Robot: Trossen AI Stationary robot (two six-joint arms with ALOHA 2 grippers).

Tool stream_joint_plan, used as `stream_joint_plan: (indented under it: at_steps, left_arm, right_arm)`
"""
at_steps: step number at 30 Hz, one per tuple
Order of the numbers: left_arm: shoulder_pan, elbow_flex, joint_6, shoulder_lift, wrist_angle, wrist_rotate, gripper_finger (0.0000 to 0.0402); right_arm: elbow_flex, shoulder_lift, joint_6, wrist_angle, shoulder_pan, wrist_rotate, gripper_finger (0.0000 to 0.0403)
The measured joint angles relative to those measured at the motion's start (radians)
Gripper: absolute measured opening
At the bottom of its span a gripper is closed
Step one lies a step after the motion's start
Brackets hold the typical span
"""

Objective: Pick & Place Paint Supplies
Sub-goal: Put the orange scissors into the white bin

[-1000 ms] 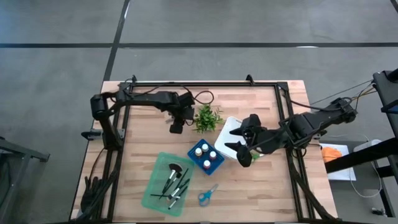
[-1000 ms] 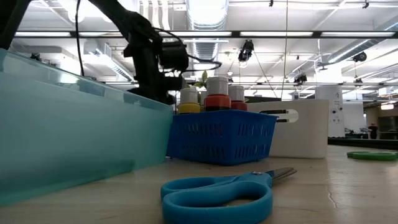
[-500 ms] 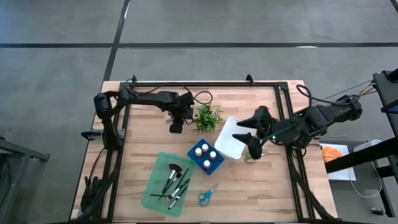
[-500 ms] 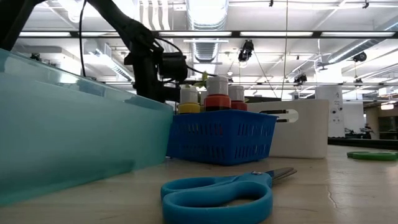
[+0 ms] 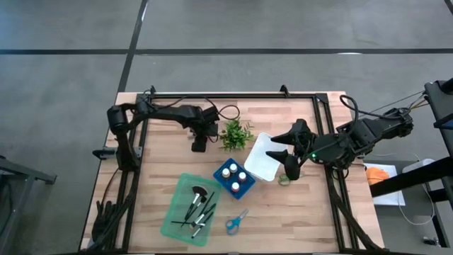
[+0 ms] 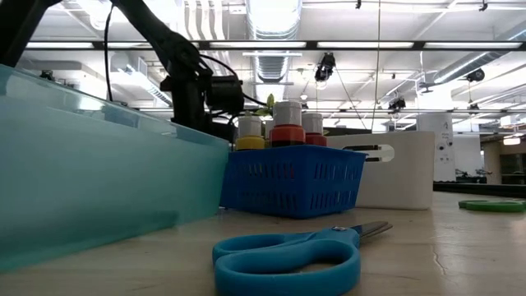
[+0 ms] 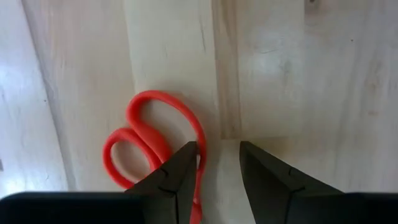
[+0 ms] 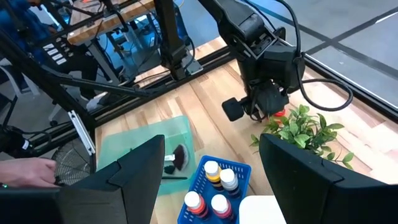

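Red scissors (image 7: 152,152) lie flat on the pale wooden table (image 5: 311,212), directly under the left gripper (image 7: 217,180); their looped plastic handles sit just beyond its dark fingertips, and one finger stands over the blade end. The jaws are parted and hang above the scissors, grasping nothing. Just beside this gripper is the small leafy plant (image 5: 236,133).

The right gripper (image 5: 284,156) hovers spread wide and empty over the white bin (image 5: 263,164)'s far edge, with green scissors (image 5: 284,180) on the wood just below it.

Between the two grippers, nearer the right one, a blue mesh basket (image 5: 234,178) holds four small paint bottles (image 6: 287,125) with white tops over yellow and red bands. Farther from both, a translucent teal tray (image 5: 178,212) holds several thin dark-handled brushes (image 5: 198,212), one broad with black bristles. Blue scissors (image 5: 236,222) lie on bare wood just beside that tray.
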Motion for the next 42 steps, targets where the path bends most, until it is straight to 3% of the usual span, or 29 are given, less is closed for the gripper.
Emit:
stream_joint_plan:
  at_steps: [7,16,22,29,33,37,42]
  left_arm:
    - [0.004,0.009,0.018,0.056,-0.015,0.009,0.0120]
    - [0.012,0.008,-0.008,0.059,0.001,-0.012,0.0016]
    - [0.015,0.005,-0.124,0.035,-0.009,-0.030,0.0005]
    - [0.014,-0.005,-0.202,-0.139,-0.158,-0.049,0.0002]
    - [-0.013,-0.008,-0.251,-0.286,-0.288,0.059,0.0001]
    - [-0.085,-0.003,-0.402,-0.456,-0.250,0.232,0.0001]
    - [-0.268,0.018,-0.687,-0.534,-0.015,0.254,0.0000]
  right_arm:
    - [0.000,-0.001,0.003,0.000,0.000,0.000,0.0260]
    - [0.000,0.000,0.013,0.000,0.000,0.000,0.0260]
    - [-0.001,0.000,0.007,0.000,0.000,-0.001,0.0260]
    - [-0.001,-0.001,-0.008,0.000,0.000,-0.001,0.0260]
    - [-0.001,-0.002,-0.007,-0.003,0.000,-0.001,0.0260]
    - [-0.001,-0.003,0.019,-0.058,0.000,-0.001,0.0260]
    - [-0.001,-0.022,0.111,-0.173,0.002,0.005,0.0260]
